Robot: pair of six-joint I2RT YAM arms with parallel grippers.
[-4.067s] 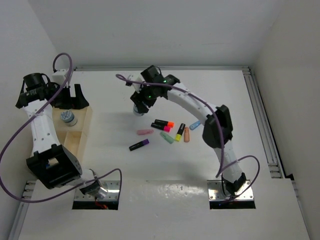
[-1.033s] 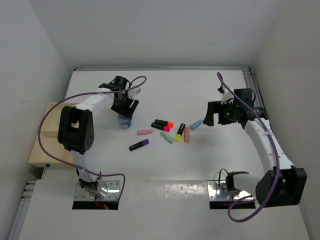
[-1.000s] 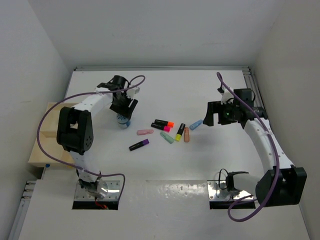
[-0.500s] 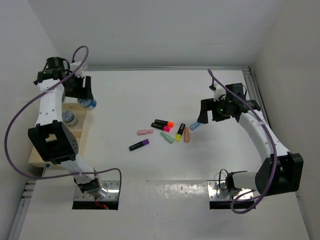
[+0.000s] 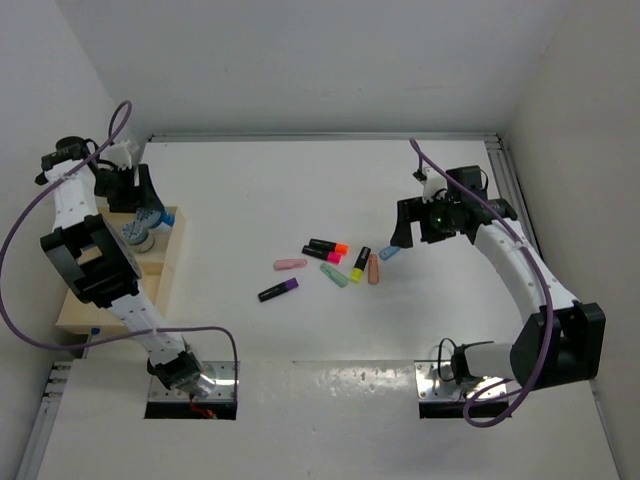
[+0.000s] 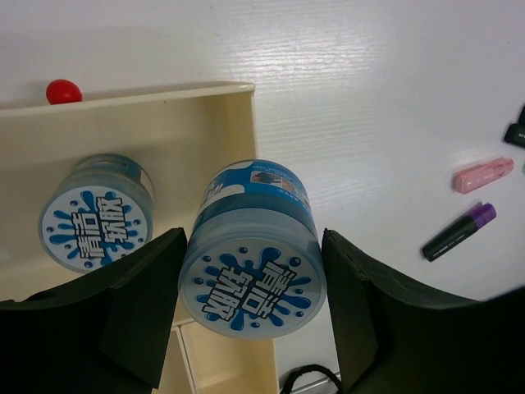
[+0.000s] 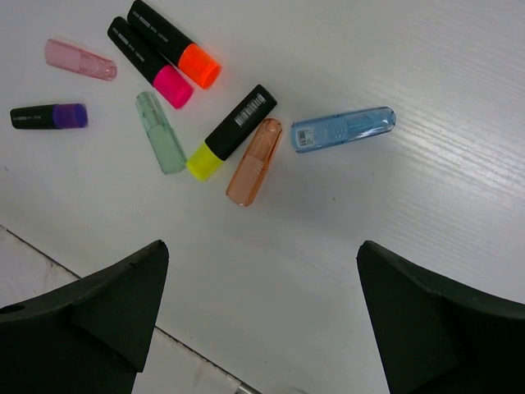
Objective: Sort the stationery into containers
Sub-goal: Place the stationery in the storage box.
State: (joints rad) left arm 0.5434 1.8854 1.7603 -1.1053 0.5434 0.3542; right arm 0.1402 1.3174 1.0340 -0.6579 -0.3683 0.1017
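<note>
The left jaws are clamped on one grey-blue lidded jar, holding it over the side wall of the wooden tray [image 6: 164, 92] at the left edge of the desk [image 5: 300, 180], toward the far corner. The second jar [image 6: 96, 212] lies in the tray compartment just beside it. The right jaws stand wide apart, holding nothing, above the desk's middle. Loose there lie the blue stub [image 7: 343, 129], salmon stub [image 7: 254, 161], yellow highlighter [image 7: 231, 131], green stub [image 7: 160, 131], orange highlighter [image 7: 176, 45], pink highlighter [image 7: 148, 63], purple highlighter [image 7: 49, 116] and pink stub [image 7: 80, 59].
</note>
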